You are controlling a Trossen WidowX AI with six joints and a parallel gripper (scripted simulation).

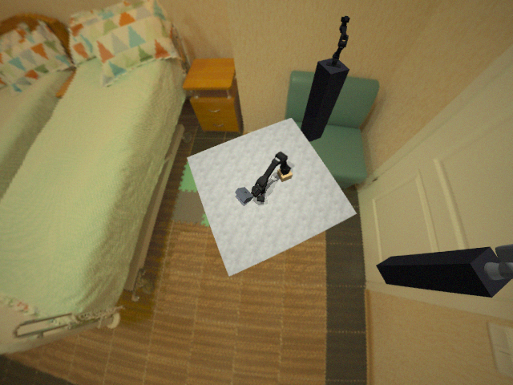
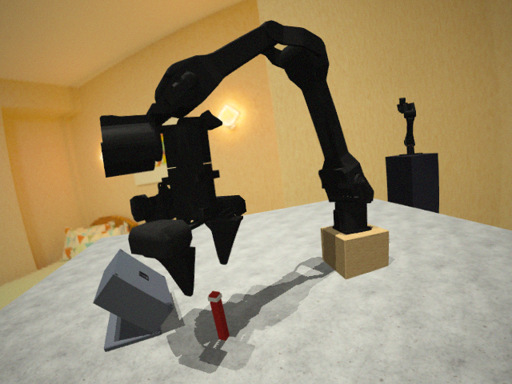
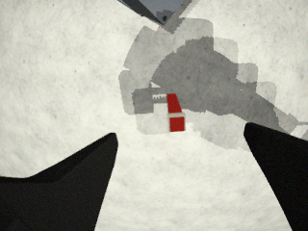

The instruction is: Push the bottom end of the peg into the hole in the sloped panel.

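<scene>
Wrist view is looking straight down at the red peg point(image 3: 175, 114), which is standing upright on the white table point(image 3: 58, 71), framed between the two black fingers. The gripper point(image 2: 206, 264) is hanging above it with its jaws spread wide and gripping nothing. From the peg, the grey sloped panel point(image 2: 132, 289) is sitting near, at about 12 o'clock in that view, its small dark hole point(image 2: 143, 274) showing on the face.

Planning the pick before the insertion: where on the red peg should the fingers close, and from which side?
Grip the red peg on its upper shaft under the white-banded red cap, coming from above. It stands upright, flat-sided, and the open gripper already hangs over it, leaving the bottom end free.
</scene>
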